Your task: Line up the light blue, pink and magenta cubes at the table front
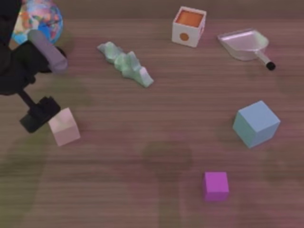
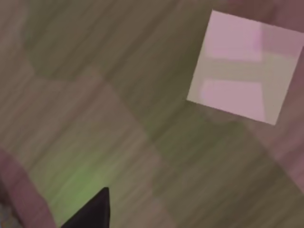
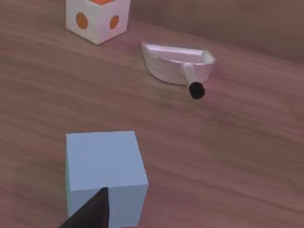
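**Left arm closing in on the pink cube**

Step in hand, by my reading: the left gripper (image 1: 42, 114) is lining up on the pink cube (image 1: 65, 126) at the table's left side. It sits just beside the cube's upper-left corner, not yet over it. To do this well it should centre above the cube, turn so the fingers meet two flat opposite faces and not the corners, then come straight down. The left wrist view shows the cube off to one side and skewed to the camera, so some shifting and turning seems needed. Whether its fingers are spread or pressed together, I cannot tell.

Cubes, front of the table (image 1: 156, 209) first:
- magenta cube (image 1: 216, 185): smallest, vivid, nearest the front, right of centre.
- pink cube: mid-sized, pale, matte, standing flat.
- light blue cube (image 1: 256, 123): largest, right side, turned at an angle, well apart from the others.

None is lined up yet.

Right gripper (image 3: 90, 211): only a dark tip shows in its wrist view, near the light blue cube; finger state, cannot tell.
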You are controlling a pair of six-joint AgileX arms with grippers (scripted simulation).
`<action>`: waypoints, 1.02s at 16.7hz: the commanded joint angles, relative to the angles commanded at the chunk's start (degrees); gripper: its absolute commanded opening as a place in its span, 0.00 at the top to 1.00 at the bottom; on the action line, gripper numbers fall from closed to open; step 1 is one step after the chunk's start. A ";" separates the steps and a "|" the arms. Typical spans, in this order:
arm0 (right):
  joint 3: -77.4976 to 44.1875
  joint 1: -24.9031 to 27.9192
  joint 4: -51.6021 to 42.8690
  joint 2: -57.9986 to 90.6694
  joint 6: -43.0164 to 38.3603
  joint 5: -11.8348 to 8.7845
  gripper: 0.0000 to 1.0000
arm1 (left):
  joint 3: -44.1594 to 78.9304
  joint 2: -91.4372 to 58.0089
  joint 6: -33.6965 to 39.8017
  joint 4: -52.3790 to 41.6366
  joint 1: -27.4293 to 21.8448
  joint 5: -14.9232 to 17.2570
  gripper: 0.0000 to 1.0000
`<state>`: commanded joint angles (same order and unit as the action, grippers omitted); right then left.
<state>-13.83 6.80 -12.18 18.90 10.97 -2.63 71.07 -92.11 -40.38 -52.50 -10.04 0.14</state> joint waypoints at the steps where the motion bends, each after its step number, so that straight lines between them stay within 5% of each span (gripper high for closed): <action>1: 2.95 -1.38 2.44 -3.66 -2.16 0.41 0.00 | 3.65 -4.81 -1.98 -2.51 -0.48 0.00 0.00; 7: 13.20 -5.96 11.60 -18.16 -10.41 2.46 0.00 | 17.84 -22.29 -9.46 -11.40 -2.23 -0.05 0.00; 17: 13.83 -6.23 12.18 -18.90 -10.97 2.63 0.00 | 15.76 -24.82 -10.03 -7.55 -2.23 -0.04 0.00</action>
<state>0.00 0.57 0.00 0.00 0.00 0.00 86.84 -116.93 -50.41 -60.05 -12.27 0.10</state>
